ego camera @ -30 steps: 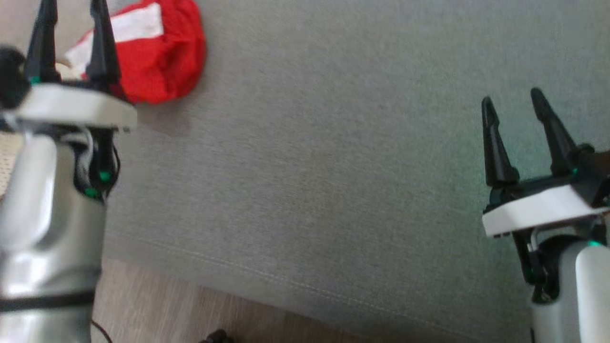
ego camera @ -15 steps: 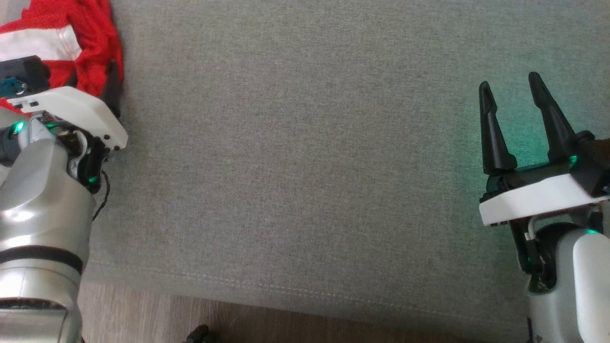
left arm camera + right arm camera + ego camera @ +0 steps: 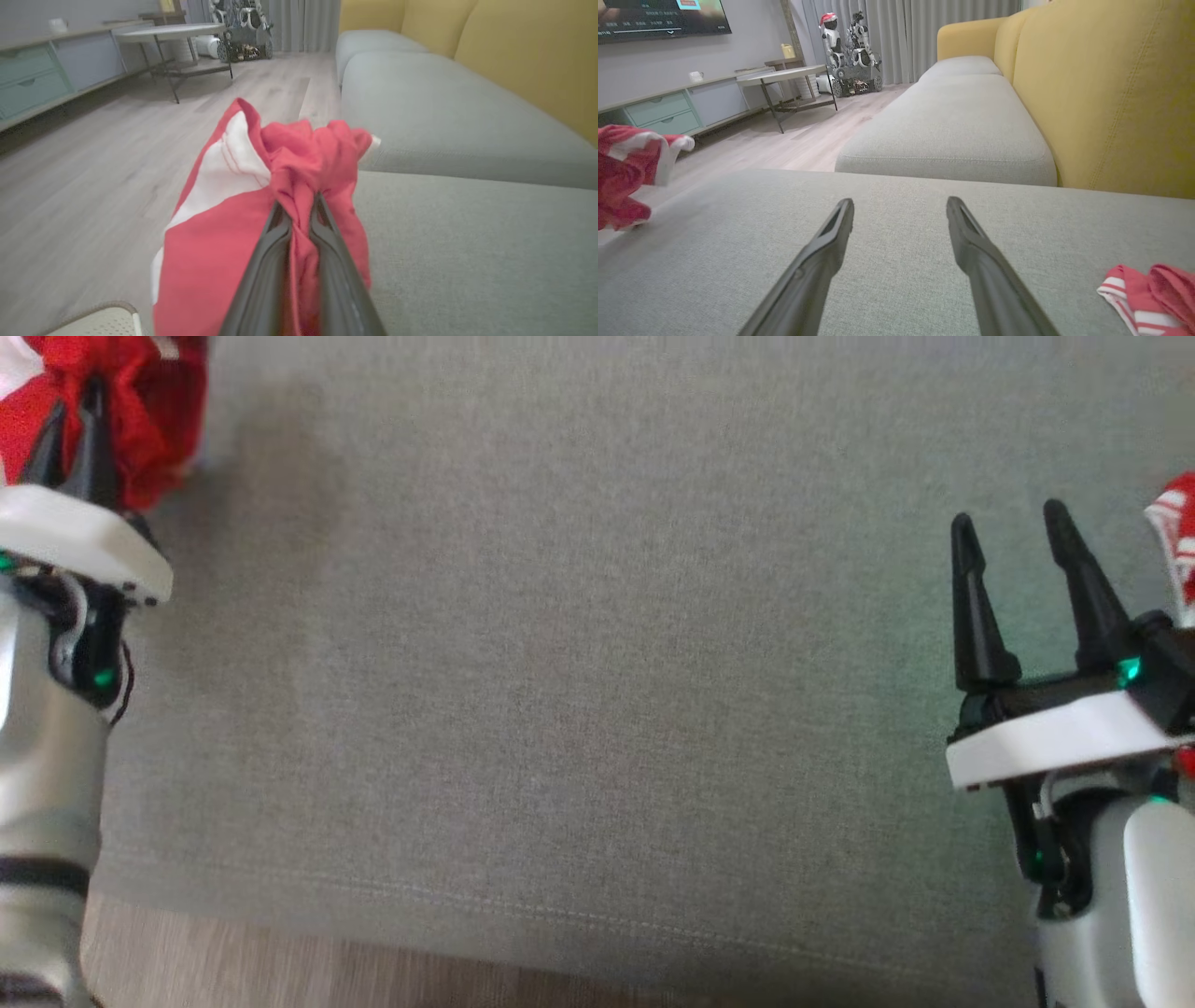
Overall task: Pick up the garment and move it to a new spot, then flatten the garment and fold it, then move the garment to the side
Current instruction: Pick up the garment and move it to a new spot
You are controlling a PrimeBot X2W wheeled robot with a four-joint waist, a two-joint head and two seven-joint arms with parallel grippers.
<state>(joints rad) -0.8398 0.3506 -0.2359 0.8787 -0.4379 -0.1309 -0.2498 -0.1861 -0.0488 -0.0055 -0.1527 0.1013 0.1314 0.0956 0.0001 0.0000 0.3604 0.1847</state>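
Garment: red with white panels, bunched into a wad, pinched between the fingers of the left gripper. Fingers pressed close together, with a fold of red cloth drawn up between them; plain in the left wrist view. Position: left end of the grey sofa seat, over the cushion's front corner, near the wooden floor. Apparently raised off the cushion, though blur in the head view leaves contact at the lowest fold unconfirmed. In the head view, bundle at the top left corner with the dark fingers pointing into it, and a faint shadow on the cushion just beside. In the right wrist view, same bundle at the left edge, red folds hanging with a white patch on top.

Right gripper: fingers spread wide, grey cushion visible between them, poised over the right part of the seat, well apart from the garment.

Striped cloth, red and white: lying folded on the cushion just beside the right gripper, on its outer side.

Yellow backrest: upright along the far edge of the seat.
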